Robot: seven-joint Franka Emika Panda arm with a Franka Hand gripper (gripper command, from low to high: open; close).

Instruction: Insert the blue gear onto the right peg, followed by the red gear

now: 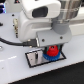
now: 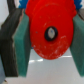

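Since the blue gear [image 1: 47, 58] already lies flat on the grey plate [image 1: 34, 58], showing as a blue rim just under the red one, I judge the first half of the job done, though I cannot see the right peg itself; it is hidden beneath the gears and the arm. What is left is the red gear [image 1: 51, 51], and it is not released yet.

From my wrist view the red gear [image 2: 49, 34] fills most of the frame, held flat between the two teal fingers [image 2: 23, 46], which press against its rim on either side. Its centre hole shows as a pale spot in a dark ring, and nothing passes through it in that picture. So I read the gripper [image 2: 49, 42] as clamped on the red gear.

In the exterior view the red gear sits directly above the blue one, very close to it or touching; the blur will not let me say which. Whether its hub has started onto the pin I cannot tell either.

My estimate: the second insertion is under way, near its end at best. Still to do are seating the red gear flat on the blue one, letting go, and lifting clear of the white surface [image 1: 15, 70].
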